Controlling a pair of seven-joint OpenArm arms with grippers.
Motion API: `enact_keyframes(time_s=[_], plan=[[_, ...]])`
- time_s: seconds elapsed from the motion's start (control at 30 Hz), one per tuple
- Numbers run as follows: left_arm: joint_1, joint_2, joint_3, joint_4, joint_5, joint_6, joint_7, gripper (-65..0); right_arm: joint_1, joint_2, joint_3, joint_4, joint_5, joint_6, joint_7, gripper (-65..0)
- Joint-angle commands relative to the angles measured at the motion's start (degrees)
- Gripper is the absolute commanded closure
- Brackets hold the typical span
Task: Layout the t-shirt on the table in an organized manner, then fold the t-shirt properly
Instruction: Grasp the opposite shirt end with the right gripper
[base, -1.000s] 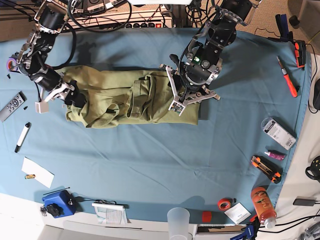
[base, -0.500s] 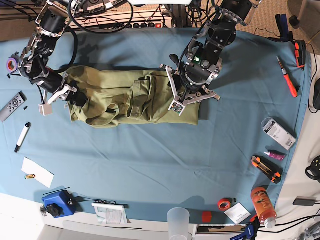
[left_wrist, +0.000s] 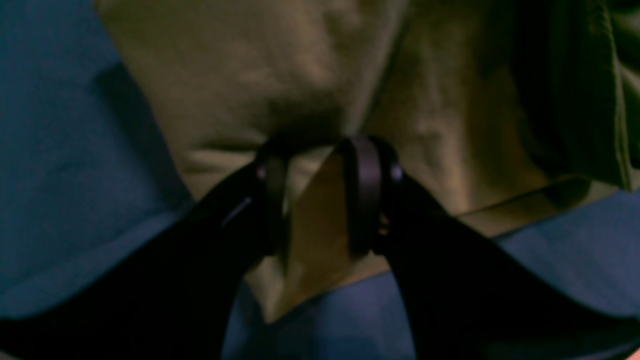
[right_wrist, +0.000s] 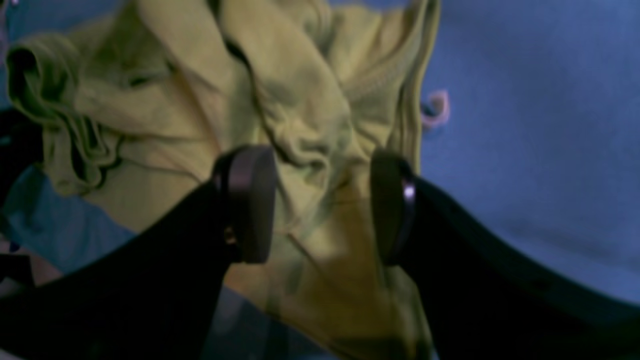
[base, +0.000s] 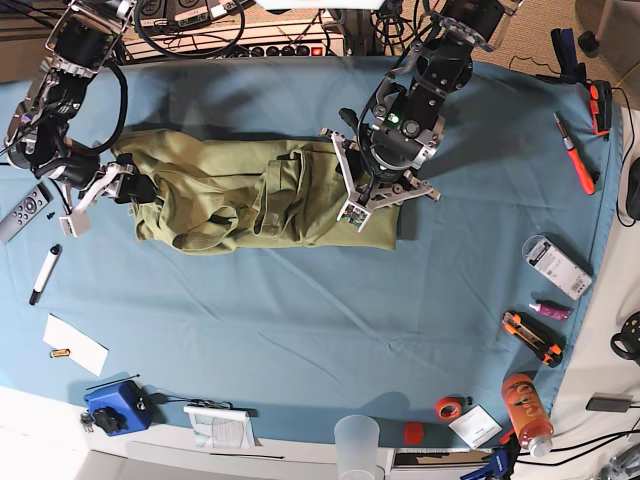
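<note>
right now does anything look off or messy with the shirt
Yes. The t-shirt is not laid flat: it lies bunched in a wrinkled band across the table, with folds piled up near its middle. At its outer end, loose fabric lies crumpled below the open fingers of the right end effector.

A plain olive-green t-shirt (base: 260, 195) lies on the teal-blue table (base: 330, 320).

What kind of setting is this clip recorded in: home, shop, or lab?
Most likely a robotics lab or workshop bench. Cables and a power strip run behind the table, hand tools such as an orange utility knife lie at its edge, and tape rolls sit nearby.
</note>
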Motion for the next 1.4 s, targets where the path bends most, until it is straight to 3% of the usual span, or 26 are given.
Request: enact_keyframes(time_s=[0.0,0.13,0.2,0.63,0.87,1.03,1.1,1.23,1.37], plan=[[-0.1,0.2,0.0,0.3,0.2,0.0,0.3,-18.9,0.8,1.7,0.3,0.9,0.4,0.1,0.9,-30.5],[-0.2,0.2,0.0,0.3,0.2,0.0,0.3,-18.9,0.8,1.8,0.3,0.8,-10.6,0.1,8.7,-30.5],[-0.2,0.2,0.0,0.3,0.2,0.0,0.3,-18.9,0.8,1.7,0.3,0.8,-13.1,0.1,10.5,-30.5],[-0.2,0.2,0.0,0.3,0.2,0.0,0.3,-18.9,0.8,-2.6,0.3,-6.1,-14.0,0.1,14.4,-30.5],[-0.2,0.2,0.0,0.3,0.2,0.0,-0.9,-18.9,0.8,-3.1,0.1,-8.2,-3.2,0.1,6.8,-30.5],[-0.2,0.2,0.1,0.3,0.2,0.0,-0.9,-18.9,0.8,-3.1,0.1,-8.2,-2.9,0.1,7.1,-30.3],[-0.2,0.2,0.0,0.3,0.2,0.0,-0.9,-18.9,0.8,-3.1,0.1,-8.2,-2.9,0.1,7.2,-23.3],[-0.2,0.2,0.1,0.3,-0.8,0.0,-0.5,-18.9,0.9,-3.1,0.1,-8.2,-2.9,0.1,7.3,-0.8],[0.0,0.2,0.2,0.3,-7.0,-2.4,0.6,-18.9,2.3,-2.7,0.4,-8.2,-6.1,0.1,9.4,0.0]])
